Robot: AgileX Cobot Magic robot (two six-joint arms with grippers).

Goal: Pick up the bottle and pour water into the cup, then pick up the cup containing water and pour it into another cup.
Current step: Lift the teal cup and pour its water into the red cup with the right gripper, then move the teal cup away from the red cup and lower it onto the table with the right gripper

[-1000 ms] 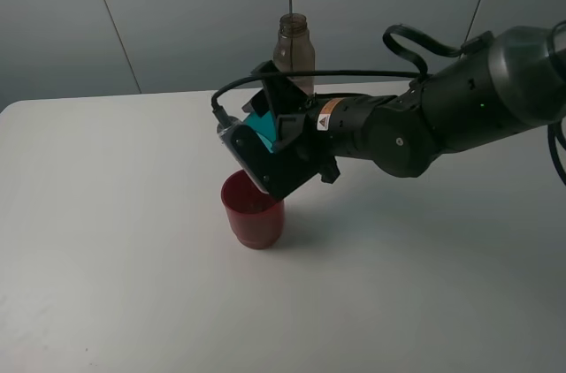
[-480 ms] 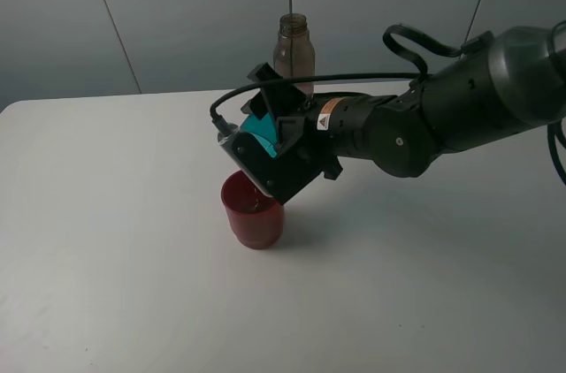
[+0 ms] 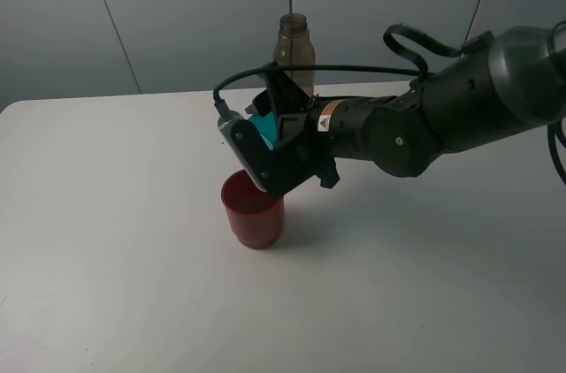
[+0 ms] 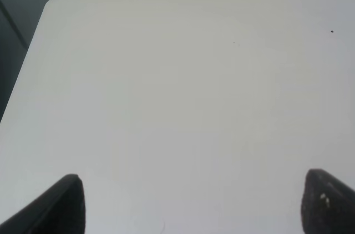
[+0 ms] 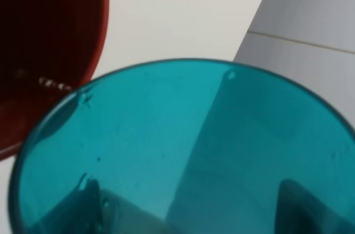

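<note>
My right gripper (image 3: pixel 263 145) is shut on the teal cup (image 3: pixel 263 128) and holds it tilted just above the red cup (image 3: pixel 254 210), which stands on the white table (image 3: pixel 124 214). The right wrist view is filled by the teal cup (image 5: pixel 183 156), with the red cup's rim (image 5: pixel 55 51) beside its mouth. The smoky-brown bottle (image 3: pixel 294 53) stands upright at the table's back edge, behind my right arm. My left gripper (image 4: pixel 191 203) is open over bare table; only its two dark fingertips (image 4: pixel 64 203) show. It is out of the exterior high view.
A grey wall (image 3: pixel 177 11) rises behind the table. The table's far corner and edge (image 4: pixel 52 4) show in the left wrist view. My bulky right arm (image 3: pixel 442 117) reaches in from the right over the table's middle.
The right gripper has rotated the teal cup slightly back toward upright over the red cup. The bottle and red cup have not moved.
</note>
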